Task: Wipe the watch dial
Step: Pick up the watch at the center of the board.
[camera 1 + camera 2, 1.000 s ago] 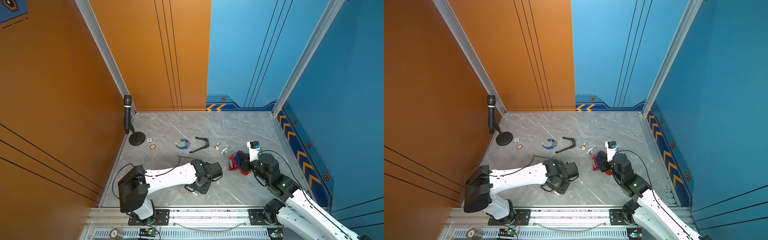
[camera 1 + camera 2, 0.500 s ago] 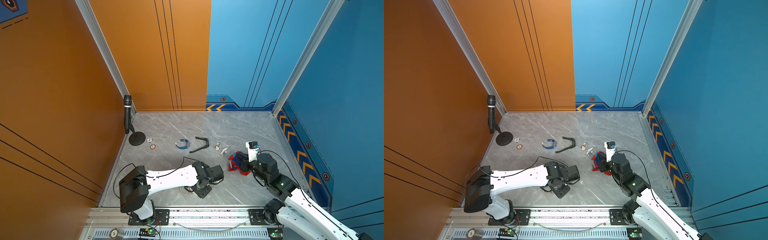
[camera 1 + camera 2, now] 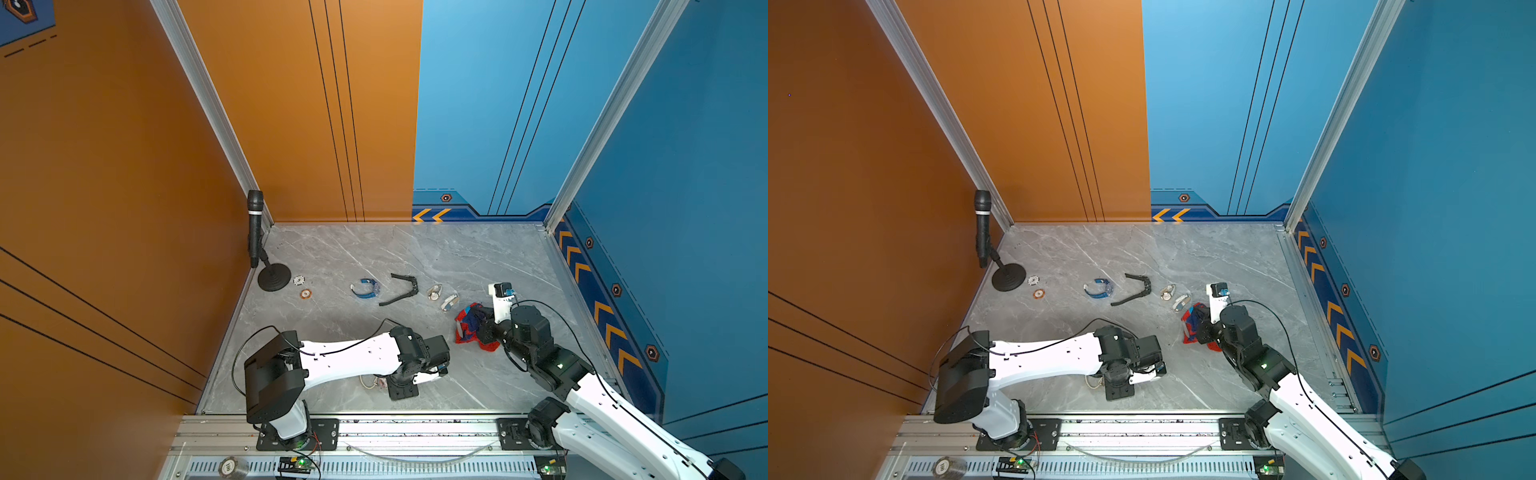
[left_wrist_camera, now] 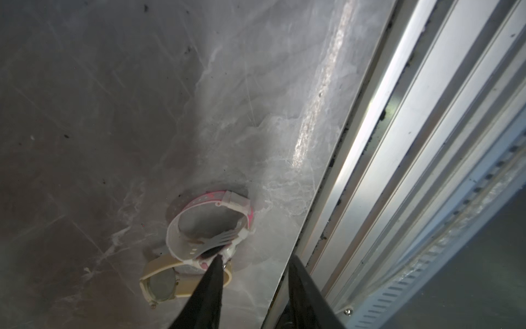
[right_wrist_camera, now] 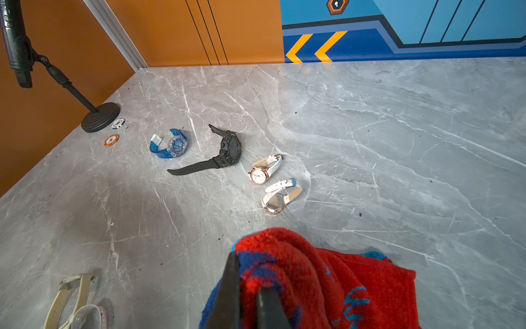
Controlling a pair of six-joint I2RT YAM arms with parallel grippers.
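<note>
Two watches lie together near the table's front edge: a beige-strapped one with a round dial point(image 4: 160, 286) and a pink-and-white one point(image 4: 210, 219), also seen in a top view point(image 3: 370, 381) and in the right wrist view point(image 5: 71, 299). My left gripper point(image 4: 256, 256) point(image 3: 401, 390) point(image 3: 1119, 390) points down beside them. It is open, with its fingertips a little above the table and the watches and only bare table between the jaws. My right gripper point(image 5: 249, 273) point(image 3: 478, 328) is shut on a red-and-blue cloth point(image 5: 327, 279) point(image 3: 467, 328) point(image 3: 1192, 322) that rests on the table at the right.
Farther back lie a blue watch point(image 3: 365, 288), a black watch point(image 3: 401, 289) and two white watches point(image 3: 434, 291) point(image 3: 449, 302). A microphone stand point(image 3: 272, 278) and two poker chips point(image 3: 298, 280) point(image 3: 306, 294) sit at the left wall. The aluminium rail point(image 4: 370, 171) runs along the front edge.
My left gripper has edged a little toward the front edge of the table, by the two watches. The right arm with the cloth has barely shifted.
</note>
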